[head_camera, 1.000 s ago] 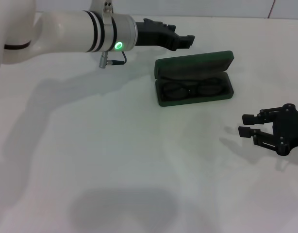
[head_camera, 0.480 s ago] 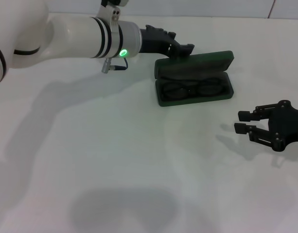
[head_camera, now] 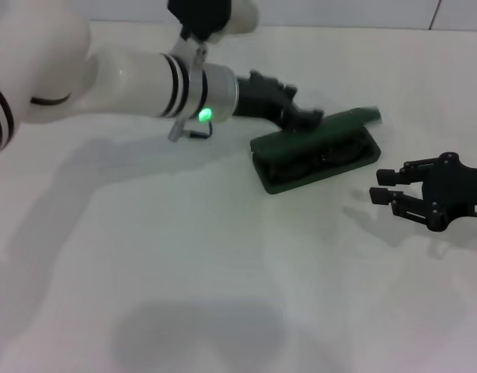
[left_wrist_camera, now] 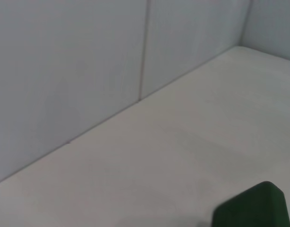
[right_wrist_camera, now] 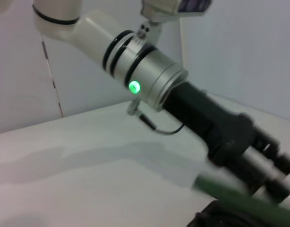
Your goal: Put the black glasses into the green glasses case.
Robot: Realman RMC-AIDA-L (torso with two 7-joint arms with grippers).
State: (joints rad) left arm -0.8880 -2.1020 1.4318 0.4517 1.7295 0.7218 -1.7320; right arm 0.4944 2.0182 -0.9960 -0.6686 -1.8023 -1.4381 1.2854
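My left gripper [head_camera: 310,118] is down at the back edge of the case [head_camera: 320,151], its black fingertips touching the lid near the hinge side. The lid is tipped well forward over the tray, only part open, so the case looks like a low wedge with a narrow dark gap along the front. I cannot tell how far my left fingers are spread; from the head view they merge with the lid, and my left wrist camera shows only a rounded green corner of the case [left_wrist_camera: 252,207] against the white table [left_wrist_camera: 183,151] and the pale wall [left_wrist_camera: 69,66] behind it.

The glasses [head_camera: 316,161] lie inside the tray, just below and in front of my left fingertips. They show only as a dark shape under the lowered lid, so I cannot make out the frame or the temples.

My right gripper [head_camera: 386,187] hangs low over the table to the right of the case, clear of it, its fingers spread apart with nothing between them and pointing toward the case's right end. From its wrist camera I see my left arm [right_wrist_camera: 149,75] with its green light, reaching down to the blurred green lid edge [right_wrist_camera: 239,196].
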